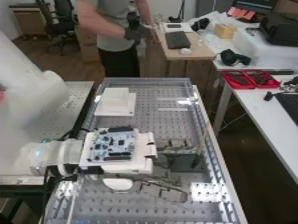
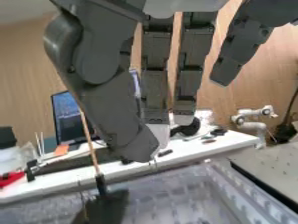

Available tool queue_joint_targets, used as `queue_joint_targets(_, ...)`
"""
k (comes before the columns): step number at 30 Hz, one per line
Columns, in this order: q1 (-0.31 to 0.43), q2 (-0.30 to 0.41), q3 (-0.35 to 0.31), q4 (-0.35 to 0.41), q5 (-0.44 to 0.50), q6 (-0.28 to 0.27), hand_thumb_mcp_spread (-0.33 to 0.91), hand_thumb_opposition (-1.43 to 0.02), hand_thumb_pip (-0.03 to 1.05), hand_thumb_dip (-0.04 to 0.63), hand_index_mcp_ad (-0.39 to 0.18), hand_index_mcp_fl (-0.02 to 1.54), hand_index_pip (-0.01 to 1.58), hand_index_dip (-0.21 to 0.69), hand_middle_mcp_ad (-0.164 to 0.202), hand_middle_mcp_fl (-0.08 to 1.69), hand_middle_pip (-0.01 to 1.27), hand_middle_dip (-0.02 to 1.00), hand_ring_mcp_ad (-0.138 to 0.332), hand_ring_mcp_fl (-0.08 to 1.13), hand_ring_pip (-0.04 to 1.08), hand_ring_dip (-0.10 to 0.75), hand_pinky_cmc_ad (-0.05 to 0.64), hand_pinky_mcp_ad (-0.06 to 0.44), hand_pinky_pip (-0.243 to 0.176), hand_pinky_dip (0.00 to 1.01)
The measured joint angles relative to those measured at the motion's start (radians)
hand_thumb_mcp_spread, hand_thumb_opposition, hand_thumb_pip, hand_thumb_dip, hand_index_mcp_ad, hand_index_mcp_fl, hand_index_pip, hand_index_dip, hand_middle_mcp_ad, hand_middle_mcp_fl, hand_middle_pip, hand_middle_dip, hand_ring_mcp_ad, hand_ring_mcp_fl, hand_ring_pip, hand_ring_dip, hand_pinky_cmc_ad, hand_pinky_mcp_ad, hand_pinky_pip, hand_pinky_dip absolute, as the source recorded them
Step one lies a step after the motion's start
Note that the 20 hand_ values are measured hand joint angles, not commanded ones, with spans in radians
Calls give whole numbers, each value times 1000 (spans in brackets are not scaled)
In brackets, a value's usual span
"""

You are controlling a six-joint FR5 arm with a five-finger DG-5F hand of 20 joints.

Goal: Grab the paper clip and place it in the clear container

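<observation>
Fingers: dark grey, jointed [image 1: 164,192], straight and spread as far as I can see; can't tell if anything thin is between the tips
Paper clip: honestly can't tell where it is
Clear container: can't pin that down either
Rod: thin, tan, dark lower end [image 2: 87,137], beside the thumb
White block: squarish, stepped [image 1: 116,102], well apart from the fingers, thumb side
Worktop: grey, perforated, see-through edging [image 1: 154,90], below the fingers

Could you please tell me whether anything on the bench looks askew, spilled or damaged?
Nothing plainly stands out. The white block sits upright on the perforated surface, the circuit board lies neatly at the arm's wrist, and I see no spill.
</observation>
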Motion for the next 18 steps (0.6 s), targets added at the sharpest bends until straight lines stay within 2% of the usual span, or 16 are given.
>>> queue_joint_targets(4,16,61,-38,40,6,30,681,-1058,663,291,-169,326,112,-183,-38,890,791,733,30,667,106,529,480,262,84,195)
queue_joint_targets(7,38,113,-74,75,9,55,681,-1059,663,291,-173,328,112,-183,-37,892,791,733,31,681,106,532,478,265,84,195)
queue_joint_targets(12,111,200,-128,120,12,91,682,-1066,663,291,-175,325,108,-183,-35,895,785,733,33,679,110,527,480,265,84,195)
queue_joint_targets(18,213,250,-154,124,21,105,681,-1068,663,291,-171,325,110,-183,-35,888,789,733,33,679,110,527,476,265,84,195)
